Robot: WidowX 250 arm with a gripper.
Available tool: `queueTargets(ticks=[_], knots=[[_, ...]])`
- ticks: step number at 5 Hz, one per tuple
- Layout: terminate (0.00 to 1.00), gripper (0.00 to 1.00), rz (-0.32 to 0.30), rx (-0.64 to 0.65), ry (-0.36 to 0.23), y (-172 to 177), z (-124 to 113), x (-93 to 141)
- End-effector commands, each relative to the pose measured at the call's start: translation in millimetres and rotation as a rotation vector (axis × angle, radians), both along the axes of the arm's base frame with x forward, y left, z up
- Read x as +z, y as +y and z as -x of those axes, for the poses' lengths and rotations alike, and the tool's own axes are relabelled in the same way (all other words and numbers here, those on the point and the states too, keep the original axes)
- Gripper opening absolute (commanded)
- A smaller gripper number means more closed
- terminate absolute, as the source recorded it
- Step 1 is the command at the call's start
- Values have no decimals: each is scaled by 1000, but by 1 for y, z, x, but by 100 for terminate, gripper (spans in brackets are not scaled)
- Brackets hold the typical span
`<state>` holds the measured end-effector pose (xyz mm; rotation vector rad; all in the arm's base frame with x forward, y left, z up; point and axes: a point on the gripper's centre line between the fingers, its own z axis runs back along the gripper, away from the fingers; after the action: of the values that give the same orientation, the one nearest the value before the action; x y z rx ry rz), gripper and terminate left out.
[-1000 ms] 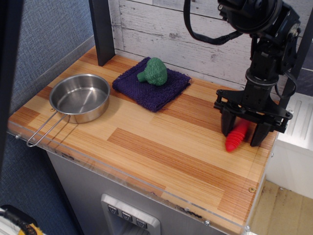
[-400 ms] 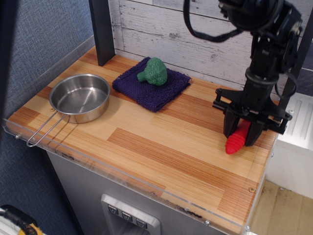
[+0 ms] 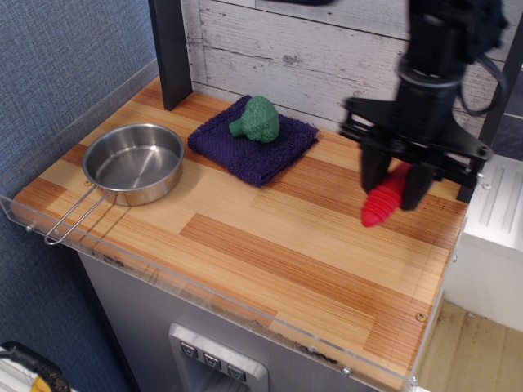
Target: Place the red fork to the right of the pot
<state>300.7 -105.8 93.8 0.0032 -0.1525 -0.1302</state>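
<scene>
My gripper [image 3: 396, 188] is shut on the red fork [image 3: 381, 202] and holds it in the air over the right side of the wooden table [image 3: 270, 245]. Only the fork's ribbed red handle shows below the fingers [image 3: 373, 173]; its tines are hidden by the gripper. The pot [image 3: 133, 162], a shallow shiny steel pan with a wire loop handle [image 3: 75, 218], sits at the left side of the table, far from the gripper.
A green broccoli toy [image 3: 257, 119] lies on a folded dark purple cloth [image 3: 252, 140] at the back middle. A black post [image 3: 169, 49] stands at the back left. A clear plastic lip [image 3: 204, 290] edges the table's front.
The gripper closed on the red fork, lifted it off the table and moved up and slightly left with it.
</scene>
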Motion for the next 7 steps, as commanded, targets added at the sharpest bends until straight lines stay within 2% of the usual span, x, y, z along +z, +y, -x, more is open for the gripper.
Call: queueTargets(ticks=[1,2,3,5,7], knots=[[0,0,3,76,-15,51,68,5],[0,0,-33,118,-9,79,89,-3],[0,0,-42,155,-1,107,90,-11],[0,0,-77,172,66,143,68,-28],[0,0,-94,191,96,169,63,-51]])
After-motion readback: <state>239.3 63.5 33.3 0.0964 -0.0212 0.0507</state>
